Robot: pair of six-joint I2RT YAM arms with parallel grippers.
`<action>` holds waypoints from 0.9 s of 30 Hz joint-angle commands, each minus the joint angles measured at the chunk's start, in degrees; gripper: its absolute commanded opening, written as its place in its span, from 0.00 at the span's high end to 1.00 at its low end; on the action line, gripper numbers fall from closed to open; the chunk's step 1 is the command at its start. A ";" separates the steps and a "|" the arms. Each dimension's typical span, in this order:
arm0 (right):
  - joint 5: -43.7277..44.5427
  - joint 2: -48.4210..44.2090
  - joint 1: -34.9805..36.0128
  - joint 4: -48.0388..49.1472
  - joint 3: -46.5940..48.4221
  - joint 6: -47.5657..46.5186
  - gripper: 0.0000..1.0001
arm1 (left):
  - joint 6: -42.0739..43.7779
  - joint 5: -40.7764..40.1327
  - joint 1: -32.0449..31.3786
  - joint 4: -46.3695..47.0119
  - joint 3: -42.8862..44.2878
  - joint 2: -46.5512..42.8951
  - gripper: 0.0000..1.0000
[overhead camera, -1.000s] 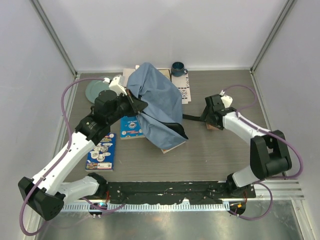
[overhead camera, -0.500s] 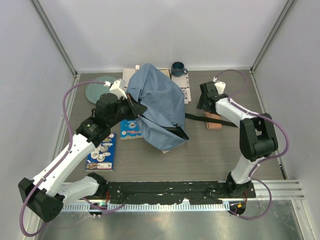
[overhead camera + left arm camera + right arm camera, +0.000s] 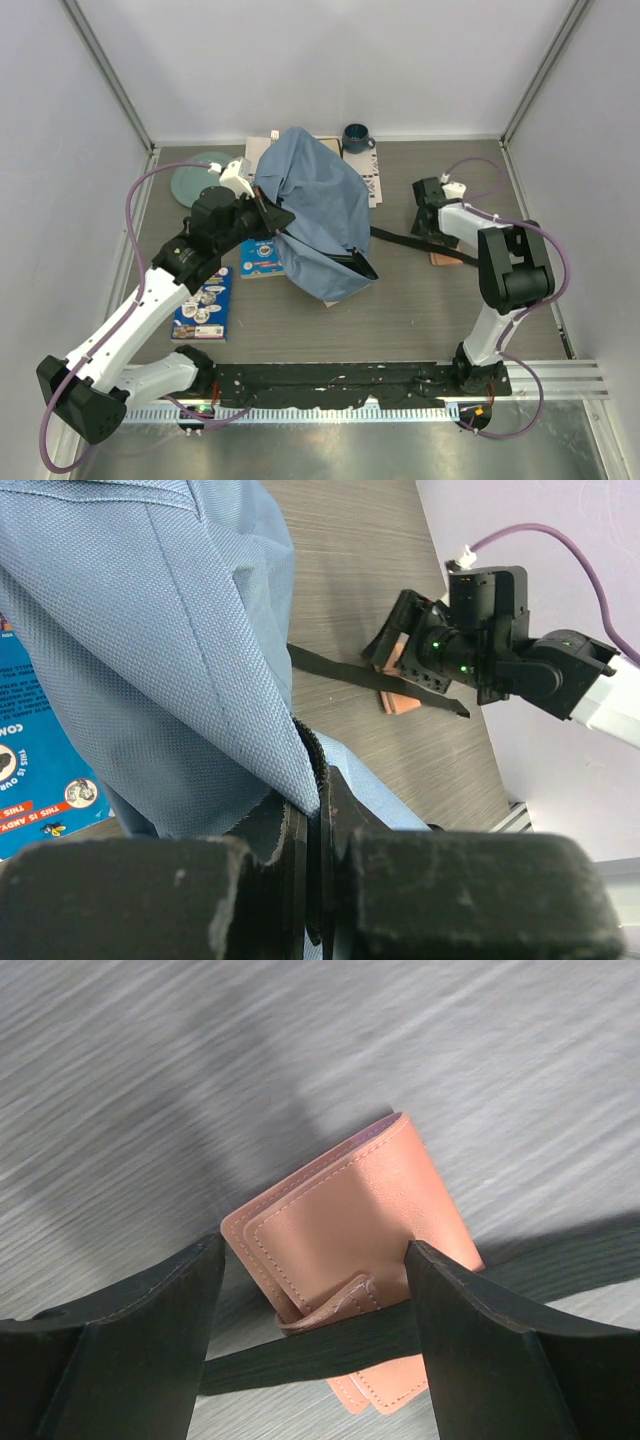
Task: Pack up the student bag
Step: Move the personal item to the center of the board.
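The packing looks hardly begun: the left gripper [image 3: 320, 815] is clenched on the edge of the student bag [image 3: 320, 205], holding it raised at mid-table, the right gripper [image 3: 312, 1285] hangs spread and empty over a pink wallet [image 3: 350, 1220], and a blue book [image 3: 262, 255] lies outside the bag.

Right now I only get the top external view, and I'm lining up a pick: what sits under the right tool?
Observer: A salmon leather wallet, flat on the table; the right tool stands open astride it.
Operator: Anything on it?
Observer: The black strap lies across it, beside its clasp tab.
Operator: And the left tool?
Observer: Shut on the dark edge seam of the student bag.
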 commanded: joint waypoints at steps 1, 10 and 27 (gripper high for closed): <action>2.67 -3.32 -8.20 -2.01 -6.21 1.12 0.22 | 0.05 0.80 0.39 5.30 0.23 -1.61 1.00; 3.55 -10.00 -11.74 -3.50 -8.34 1.38 0.22 | 0.05 1.15 0.39 4.95 -0.56 -2.13 1.00; -32.36 -45.33 -11.74 -2.79 -10.68 1.54 0.22 | -10.21 0.37 0.48 17.16 -1.18 1.38 1.00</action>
